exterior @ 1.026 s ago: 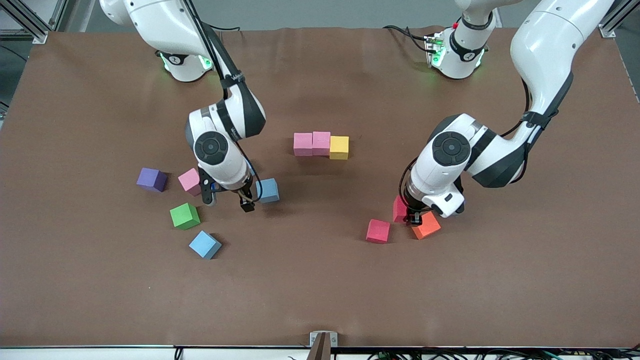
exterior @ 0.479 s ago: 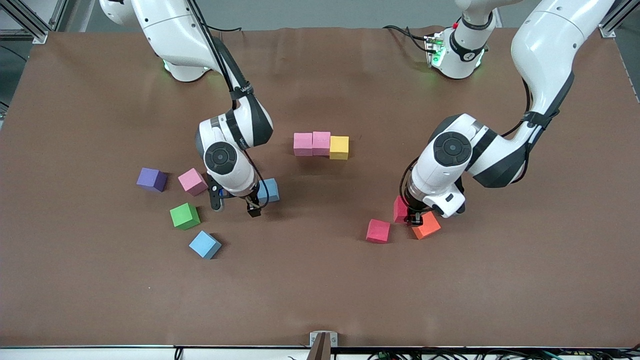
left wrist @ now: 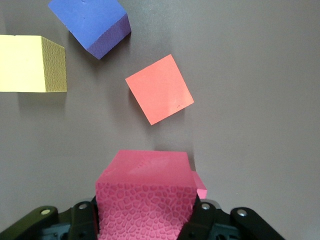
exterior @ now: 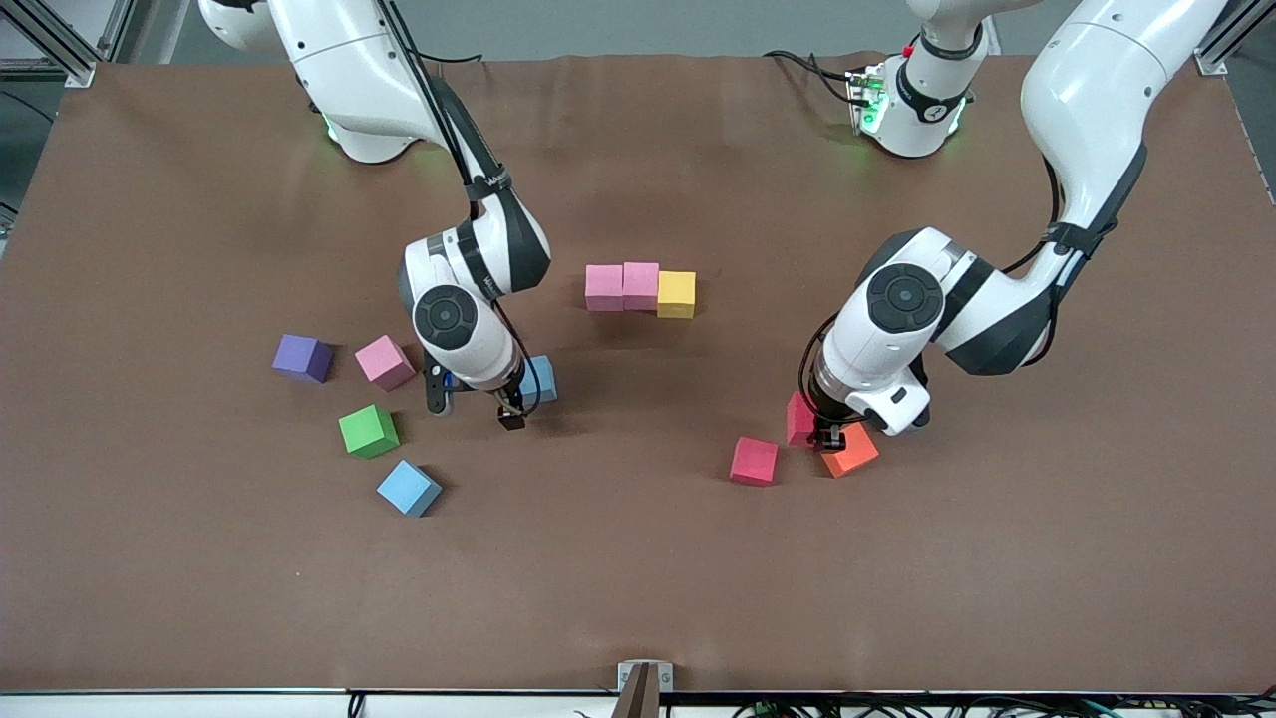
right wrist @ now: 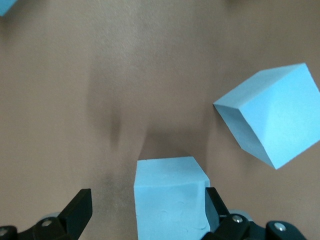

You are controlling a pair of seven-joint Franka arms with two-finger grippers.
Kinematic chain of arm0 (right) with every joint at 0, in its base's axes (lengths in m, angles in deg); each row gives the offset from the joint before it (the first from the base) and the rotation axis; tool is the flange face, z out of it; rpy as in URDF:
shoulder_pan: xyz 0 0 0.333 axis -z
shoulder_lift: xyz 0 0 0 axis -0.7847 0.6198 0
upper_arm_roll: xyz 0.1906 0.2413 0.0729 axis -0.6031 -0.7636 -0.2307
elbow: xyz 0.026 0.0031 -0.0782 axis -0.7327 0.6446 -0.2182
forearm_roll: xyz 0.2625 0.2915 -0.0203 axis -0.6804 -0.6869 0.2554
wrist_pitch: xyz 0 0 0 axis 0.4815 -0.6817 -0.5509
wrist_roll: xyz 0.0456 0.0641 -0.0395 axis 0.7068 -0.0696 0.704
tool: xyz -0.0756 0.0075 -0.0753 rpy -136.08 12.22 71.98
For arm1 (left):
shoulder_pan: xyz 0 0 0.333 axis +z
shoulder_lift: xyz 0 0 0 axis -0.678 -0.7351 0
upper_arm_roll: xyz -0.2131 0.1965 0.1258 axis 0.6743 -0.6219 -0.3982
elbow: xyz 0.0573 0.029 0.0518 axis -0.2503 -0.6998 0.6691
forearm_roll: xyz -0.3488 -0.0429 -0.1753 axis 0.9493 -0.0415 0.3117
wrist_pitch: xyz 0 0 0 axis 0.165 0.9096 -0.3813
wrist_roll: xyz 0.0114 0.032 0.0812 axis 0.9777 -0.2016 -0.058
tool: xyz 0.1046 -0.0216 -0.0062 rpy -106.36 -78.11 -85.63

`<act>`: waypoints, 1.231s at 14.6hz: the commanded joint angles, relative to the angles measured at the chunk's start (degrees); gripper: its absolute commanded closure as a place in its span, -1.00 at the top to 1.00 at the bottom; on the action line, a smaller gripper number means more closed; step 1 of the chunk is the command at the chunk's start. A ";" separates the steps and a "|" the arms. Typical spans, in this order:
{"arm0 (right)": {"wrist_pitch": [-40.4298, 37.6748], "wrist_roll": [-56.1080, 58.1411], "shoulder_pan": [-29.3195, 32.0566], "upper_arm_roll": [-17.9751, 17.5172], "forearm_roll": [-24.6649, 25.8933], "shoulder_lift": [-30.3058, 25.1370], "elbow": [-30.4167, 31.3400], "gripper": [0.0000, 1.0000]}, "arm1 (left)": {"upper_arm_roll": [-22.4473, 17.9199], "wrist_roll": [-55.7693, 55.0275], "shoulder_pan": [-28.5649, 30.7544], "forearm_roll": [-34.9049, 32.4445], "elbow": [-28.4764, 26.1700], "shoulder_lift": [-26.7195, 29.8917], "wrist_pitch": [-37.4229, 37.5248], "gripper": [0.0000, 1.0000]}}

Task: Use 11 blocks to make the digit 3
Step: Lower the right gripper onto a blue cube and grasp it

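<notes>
Currently the left gripper (exterior: 826, 436) is clamping a red block (left wrist: 145, 197) lifted over the desk (exterior: 897, 598), just beside the orange block (exterior: 850, 451) and near another red block (exterior: 754, 461). The right gripper (exterior: 477, 411) is hanging with its fingers spread wide around a light blue block (right wrist: 170, 197). Two pink blocks (exterior: 621, 286) and a yellow block (exterior: 677, 293) are sitting touching in a row near the desk's middle.

My desk (exterior: 638, 578) is brown. Lying on it: a touching row of two pink blocks (exterior: 622, 287) and a yellow one (exterior: 676, 294); purple (exterior: 302, 358), pink (exterior: 384, 362), green (exterior: 368, 431), two light blue (exterior: 408, 488), red (exterior: 754, 461) and orange (exterior: 850, 451) blocks scattered.
</notes>
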 commanded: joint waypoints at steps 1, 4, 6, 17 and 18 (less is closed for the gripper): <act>0.36 -1.53 -1.23 0.06 -0.84 0.31 0.17 0.98 | 0.22 1.00 0.36 1.23 -0.42 1.48 0.69 -0.12; 0.71 -1.44 -1.59 0.06 -0.84 0.31 1.40 0.95 | 0.22 1.00 0.36 1.23 -0.42 1.39 0.69 -0.06; 2.37 -1.44 -2.03 0.06 -0.76 0.31 2.36 0.90 | 0.13 1.00 0.36 1.23 -0.51 1.30 0.51 -0.06; 3.44 13.87 -2.21 -0.03 -0.32 -0.04 2.63 -0.99 | 0.22 1.08 0.62 1.14 -0.42 1.48 0.34 -0.07; 3.44 19.24 -2.29 -0.12 -0.32 -0.13 2.55 -0.99 | 0.30 1.08 1.06 1.14 -0.42 1.48 0.34 -0.06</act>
